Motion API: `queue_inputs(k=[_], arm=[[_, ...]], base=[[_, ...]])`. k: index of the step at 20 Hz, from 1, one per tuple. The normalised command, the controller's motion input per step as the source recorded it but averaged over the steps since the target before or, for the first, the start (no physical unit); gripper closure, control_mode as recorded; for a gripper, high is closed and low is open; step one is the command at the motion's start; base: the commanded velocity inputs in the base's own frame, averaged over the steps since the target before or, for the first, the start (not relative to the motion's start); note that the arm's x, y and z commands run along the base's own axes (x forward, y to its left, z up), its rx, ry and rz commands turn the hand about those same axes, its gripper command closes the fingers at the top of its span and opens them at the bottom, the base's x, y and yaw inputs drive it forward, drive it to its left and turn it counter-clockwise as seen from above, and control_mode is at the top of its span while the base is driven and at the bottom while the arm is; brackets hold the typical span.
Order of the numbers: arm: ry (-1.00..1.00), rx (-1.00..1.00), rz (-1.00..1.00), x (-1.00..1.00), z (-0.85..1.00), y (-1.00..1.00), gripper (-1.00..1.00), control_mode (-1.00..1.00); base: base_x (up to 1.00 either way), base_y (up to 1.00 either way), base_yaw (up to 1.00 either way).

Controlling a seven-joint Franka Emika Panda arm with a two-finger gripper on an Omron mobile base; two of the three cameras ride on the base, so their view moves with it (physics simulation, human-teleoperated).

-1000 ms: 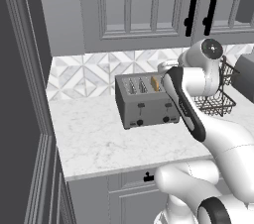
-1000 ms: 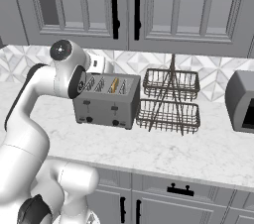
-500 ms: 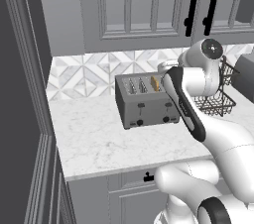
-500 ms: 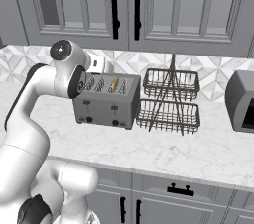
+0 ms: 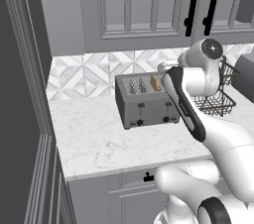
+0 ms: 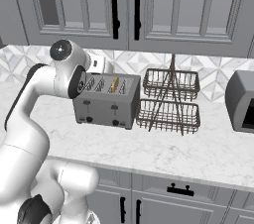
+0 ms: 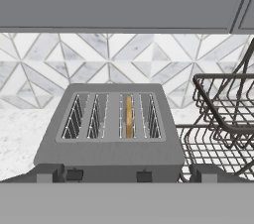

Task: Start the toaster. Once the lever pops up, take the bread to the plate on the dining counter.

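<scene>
The boxy grey brushed-metal toaster (image 5: pixel 147 102) sits at the centre of the left base view on a white marble worktop with grey veins (image 5: pixel 99 136), its four slots on top, two small black levers and two black knobs on the front face. A thin slice of bread with a golden-tan crust (image 5: pixel 155 84) stands upright in the third slot from the left — in the hand view it shows as a narrow tan strip (image 7: pixel 129 115) in that same slot, near the middle of the frame. The black two-tier wire basket (image 6: pixel 170 101) stands just beside the toaster, right of centre in the right base view, and a grey box-shaped appliance (image 6: pixel 242 101) sits at the right edge. The white arm bends over the toaster's far end; the gripper's two dark finger tips (image 7: pixel 121 173) rise at the bottom corners of the hand view, set wide apart — released, grasping nothing. Grey cabinet doors with black handles (image 6: pixel 115 5) fill the top of the frame.
</scene>
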Motion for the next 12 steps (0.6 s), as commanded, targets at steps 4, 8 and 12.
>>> queue_inputs(k=[4,8,12], arm=[[0.00,0.00,0.00,0.00,0.00,0.00,-1.00,-1.00],[0.00,0.00,0.00,0.00,0.00,0.00,-1.00,-1.00],[0.00,0.00,0.00,0.00,0.00,0.00,-1.00,-1.00]], base=[[0.00,0.00,0.00],[0.00,0.00,0.00],[0.00,0.00,0.00]])
